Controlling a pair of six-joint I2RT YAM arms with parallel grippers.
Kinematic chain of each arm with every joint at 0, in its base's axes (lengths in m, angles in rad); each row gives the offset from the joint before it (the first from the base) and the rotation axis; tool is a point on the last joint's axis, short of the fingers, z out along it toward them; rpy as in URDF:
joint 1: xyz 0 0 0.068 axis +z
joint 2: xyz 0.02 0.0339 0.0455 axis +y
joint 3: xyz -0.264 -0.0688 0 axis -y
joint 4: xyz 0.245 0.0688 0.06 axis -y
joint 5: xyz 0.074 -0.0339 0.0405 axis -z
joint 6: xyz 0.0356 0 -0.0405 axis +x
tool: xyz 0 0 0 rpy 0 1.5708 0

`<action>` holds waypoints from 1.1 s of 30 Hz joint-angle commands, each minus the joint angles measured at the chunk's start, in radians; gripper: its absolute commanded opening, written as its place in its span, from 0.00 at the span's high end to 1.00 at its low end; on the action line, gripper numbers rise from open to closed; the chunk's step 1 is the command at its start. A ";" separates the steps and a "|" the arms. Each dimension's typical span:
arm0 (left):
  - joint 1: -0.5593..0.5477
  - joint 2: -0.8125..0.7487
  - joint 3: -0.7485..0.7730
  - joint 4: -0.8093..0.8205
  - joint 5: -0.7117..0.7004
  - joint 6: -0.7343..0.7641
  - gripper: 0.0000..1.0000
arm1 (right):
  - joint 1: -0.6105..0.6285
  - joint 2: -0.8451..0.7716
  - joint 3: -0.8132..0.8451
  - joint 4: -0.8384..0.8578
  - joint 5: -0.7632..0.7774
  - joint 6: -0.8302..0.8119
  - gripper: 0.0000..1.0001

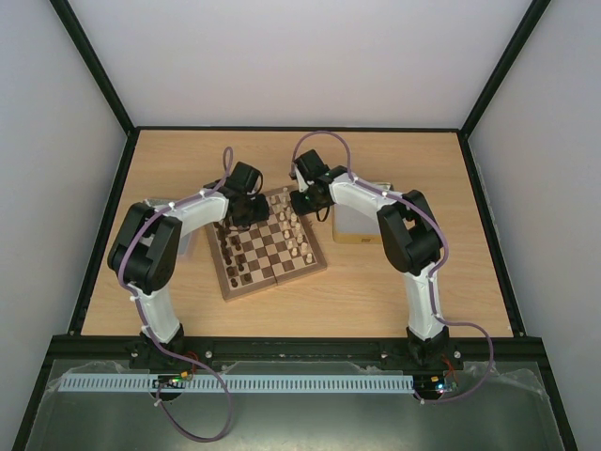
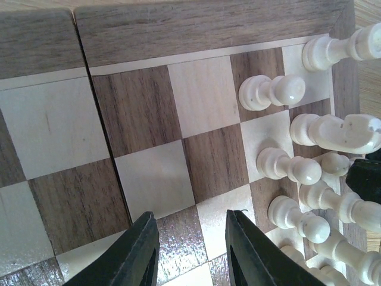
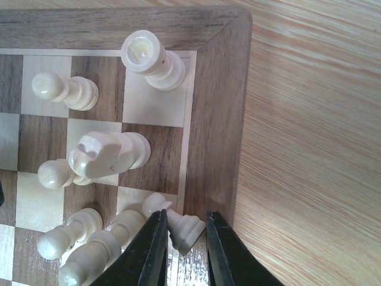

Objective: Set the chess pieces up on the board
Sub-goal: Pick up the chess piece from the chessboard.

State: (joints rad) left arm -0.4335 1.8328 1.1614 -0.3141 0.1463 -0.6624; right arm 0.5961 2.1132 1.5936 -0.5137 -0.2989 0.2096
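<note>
Right jaws: closed on a cream piece (image 3: pixel 189 231), which sits between the two fingers (image 3: pixel 149 253) in the edge row of the board (image 3: pixel 214 119), one square past the cream knight (image 3: pixel 104 155) and two past the corner rook (image 3: pixel 146 56). Both fingers look to be against it, so it is read as gripped. Whether its base is down on the square or just off it cannot be told from the wrist view. Left jaws: parted, nothing between them, hanging low over bare squares in the middle of the board, with the cream pawns (image 2: pixel 286 170) just to one side. The board lies skewed on the table (image 1: pixel 394 282) between the two arms. From above, cream men (image 1: pixel 293 235) line its right side in two rows and dark men (image 1: pixel 232 256) its left side. Judged step: seating a cream back-rank piece on the square beside the knight, late in the setup, since most men appear placed. Next move, as judged: confirm the base is flat and centred in its square, then let go and draw the jaws straight up. Neighbours stand close on both sides, so any sideways drift on the way out risks tipping the knight or a pawn (image 3: pixel 59 173). The left arm has no piece in hand and should keep off the right arm's path.
</note>
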 commanded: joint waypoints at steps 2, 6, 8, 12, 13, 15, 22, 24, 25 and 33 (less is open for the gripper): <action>-0.006 0.013 0.027 -0.025 0.002 0.006 0.66 | 0.005 0.023 -0.003 0.014 0.041 -0.022 0.85; -0.007 0.015 0.031 -0.025 0.004 0.007 0.66 | 0.005 0.018 -0.007 0.010 0.079 -0.018 0.88; -0.007 0.015 0.031 -0.025 0.004 0.007 0.66 | 0.005 0.013 -0.007 0.003 0.108 -0.009 0.89; -0.007 0.014 0.032 -0.023 0.006 0.009 0.66 | 0.003 -0.008 -0.026 0.000 0.147 0.018 0.90; -0.007 0.014 0.032 -0.023 0.006 0.010 0.66 | 0.002 -0.011 -0.037 0.002 0.146 0.025 0.90; -0.007 0.013 0.032 -0.022 0.006 0.010 0.66 | -0.003 -0.029 -0.053 0.008 0.142 0.042 0.90; -0.007 0.009 0.028 -0.021 0.008 0.012 0.66 | -0.035 -0.077 -0.109 0.057 0.075 0.091 0.92; -0.007 0.004 0.025 -0.018 0.009 0.011 0.66 | -0.044 -0.091 -0.127 0.074 0.060 0.105 0.92; -0.007 0.000 0.024 -0.016 0.009 0.012 0.66 | -0.048 -0.100 -0.134 0.083 0.053 0.110 0.92; -0.007 -0.023 0.009 0.001 0.014 0.008 0.65 | -0.066 -0.134 -0.190 0.139 0.029 0.149 0.93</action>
State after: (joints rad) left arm -0.4339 1.8328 1.1660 -0.3172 0.1516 -0.6605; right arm 0.5358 2.0190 1.4296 -0.4057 -0.2630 0.3267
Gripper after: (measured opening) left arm 0.345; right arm 0.077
